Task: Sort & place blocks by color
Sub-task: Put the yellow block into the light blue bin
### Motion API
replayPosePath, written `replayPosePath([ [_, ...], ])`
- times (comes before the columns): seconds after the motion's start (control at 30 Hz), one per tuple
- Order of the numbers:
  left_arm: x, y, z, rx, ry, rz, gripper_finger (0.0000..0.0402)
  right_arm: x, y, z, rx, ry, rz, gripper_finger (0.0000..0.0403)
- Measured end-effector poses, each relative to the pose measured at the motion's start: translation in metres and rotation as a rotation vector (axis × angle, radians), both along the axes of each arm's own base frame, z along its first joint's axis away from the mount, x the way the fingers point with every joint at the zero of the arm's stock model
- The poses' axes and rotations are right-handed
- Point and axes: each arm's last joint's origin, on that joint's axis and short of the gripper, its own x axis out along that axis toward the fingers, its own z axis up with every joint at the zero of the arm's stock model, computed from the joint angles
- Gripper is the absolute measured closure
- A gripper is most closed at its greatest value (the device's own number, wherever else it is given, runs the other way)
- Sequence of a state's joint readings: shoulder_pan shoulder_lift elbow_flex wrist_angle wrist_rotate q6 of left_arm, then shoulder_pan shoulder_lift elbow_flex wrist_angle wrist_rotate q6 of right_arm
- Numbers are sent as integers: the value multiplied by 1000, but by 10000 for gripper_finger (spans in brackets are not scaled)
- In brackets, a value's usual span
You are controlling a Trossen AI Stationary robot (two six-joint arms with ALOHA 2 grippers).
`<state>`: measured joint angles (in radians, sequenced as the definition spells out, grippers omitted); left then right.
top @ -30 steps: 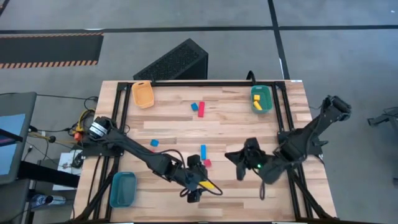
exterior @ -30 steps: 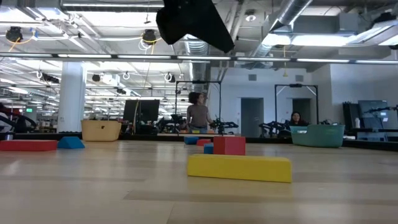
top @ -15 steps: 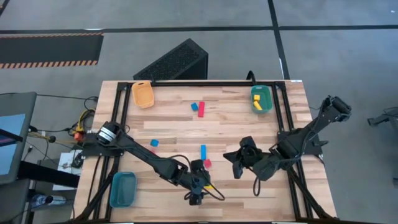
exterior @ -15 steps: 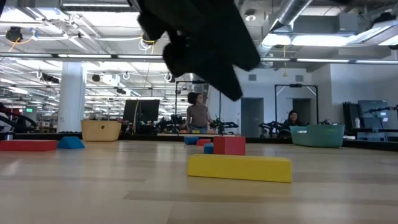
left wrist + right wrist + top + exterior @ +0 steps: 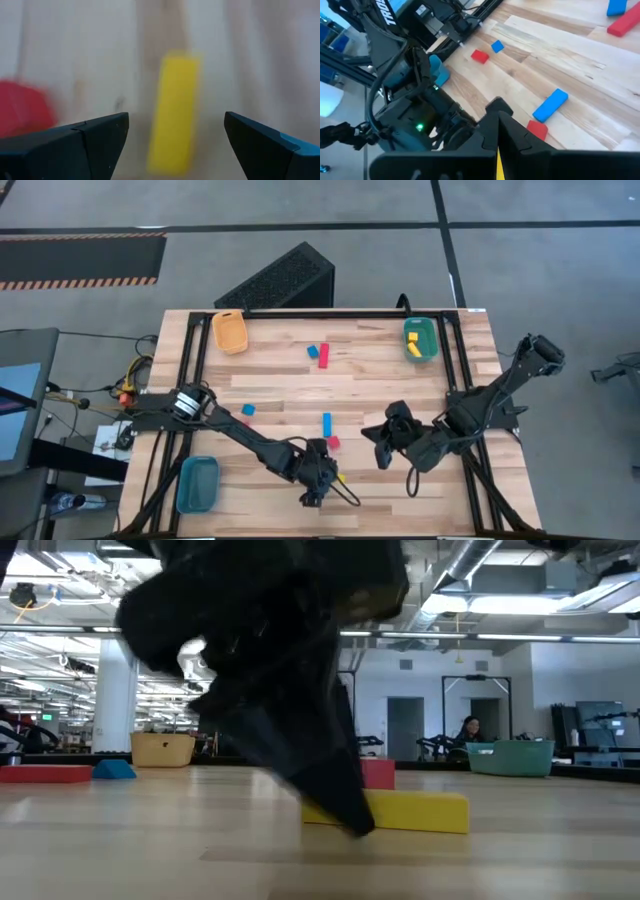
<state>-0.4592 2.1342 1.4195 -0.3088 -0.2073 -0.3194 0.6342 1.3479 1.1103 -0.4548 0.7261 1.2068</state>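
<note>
the left gripper (image 5: 175,145) stood wide open and empty, its fingers (image 5: 92,137) straddling the yellow bar (image 5: 174,112) lying flat near the table (image 5: 400,390)'s front edge. it looked light, rigid and smooth, best pinched across its narrow sides. the right gripper (image 5: 383,448) waited shut beside it, holding nothing visible. counted on the table: one yellow bar, one blue bar, one red bar, two small red blocks, two small blue blocks.

Even, bright overhead light with soft shadows; the yellow block (image 5: 174,112) is blurred close up, and the left gripper (image 5: 300,740) smears dark.
</note>
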Motion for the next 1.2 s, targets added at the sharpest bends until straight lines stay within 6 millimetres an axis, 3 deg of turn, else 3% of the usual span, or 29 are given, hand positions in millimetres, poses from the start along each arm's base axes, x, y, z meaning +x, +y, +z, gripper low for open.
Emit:
replayPosePath([
  [0.2, 4, 8, -2, 41, 3, -41, 113, -2, -1, -2, -16, 28, -3, 381],
  [0.33, 11, 12, -14, 18, 14, -73, 201, -5, -7, -8, -43, 97, -26, 382],
  [0.5, 17, 21, -22, -59, 43, -60, 330, -22, -20, -24, -28, 303, -134, 385],
  [0.63, 19, 29, -18, -94, 44, -45, 333, -39, -25, -38, -54, 420, -218, 380],
  [0.8, 17, 52, 9, -74, 32, 27, 333, -50, -37, -46, -76, 439, -388, 374],
  [1.0, 12, 87, 74, 76, -122, 102, 319, -51, -67, -20, -93, 191, -537, 373],
  [1.2, 5, 158, 125, 132, -224, 185, 328, -62, -109, 10, -172, 175, -518, 373],
])
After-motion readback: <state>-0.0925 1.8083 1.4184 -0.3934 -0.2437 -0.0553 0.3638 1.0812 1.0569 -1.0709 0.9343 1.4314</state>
